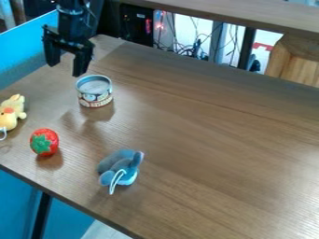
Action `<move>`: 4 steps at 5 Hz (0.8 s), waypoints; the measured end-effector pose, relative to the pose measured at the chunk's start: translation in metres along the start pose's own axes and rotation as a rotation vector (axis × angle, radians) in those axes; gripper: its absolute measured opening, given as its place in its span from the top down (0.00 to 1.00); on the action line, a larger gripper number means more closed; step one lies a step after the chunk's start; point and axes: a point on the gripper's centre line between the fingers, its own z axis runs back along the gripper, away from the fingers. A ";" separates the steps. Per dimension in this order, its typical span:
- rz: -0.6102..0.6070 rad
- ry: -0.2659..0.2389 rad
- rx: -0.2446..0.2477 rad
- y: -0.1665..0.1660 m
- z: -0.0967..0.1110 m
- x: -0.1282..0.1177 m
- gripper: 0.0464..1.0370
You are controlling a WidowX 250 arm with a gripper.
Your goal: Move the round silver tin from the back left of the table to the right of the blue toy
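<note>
End effector (67,60) spread, empty, up-left of tin can (95,97) on counter (218,140). Strawberry (44,142), yellow plush toy (10,113) lower left of can; gray-blue plush toy (120,168) below. Seemingly pre-grasp; gripping can would call for aligning, then lowering.

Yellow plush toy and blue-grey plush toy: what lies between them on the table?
A red toy strawberry lies between the yellow plush toy and the blue-grey plush toy, touching neither, as the camera view shows.
</note>
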 end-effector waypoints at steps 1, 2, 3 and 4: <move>0.001 0.020 0.029 0.004 -0.009 0.002 0.03; -0.003 0.031 0.029 -0.010 -0.017 0.007 0.03; -0.008 0.012 0.028 -0.033 -0.019 0.012 0.03; 0.031 -0.011 0.032 -0.041 -0.018 0.011 0.03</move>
